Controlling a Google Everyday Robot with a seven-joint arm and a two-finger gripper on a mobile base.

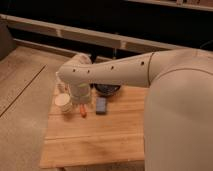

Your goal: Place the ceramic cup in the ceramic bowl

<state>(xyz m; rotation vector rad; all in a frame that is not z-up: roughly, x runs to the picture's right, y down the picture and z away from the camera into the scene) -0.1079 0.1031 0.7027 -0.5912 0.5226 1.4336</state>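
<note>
The cream-white ceramic cup (63, 102) stands on the left part of the wooden table (100, 137). The dark ceramic bowl (108, 90) sits near the table's far edge, partly hidden behind my forearm. My gripper (80, 101) points down over the table just right of the cup, between cup and bowl. Its jaws stand open, and the cup rests on the table beside them, not held.
A flat blue block (101, 105) lies in front of the bowl. A small orange object (83, 113) lies just below the gripper. A slim white item (62, 88) stands behind the cup. My arm (125, 70) spans the table's back right.
</note>
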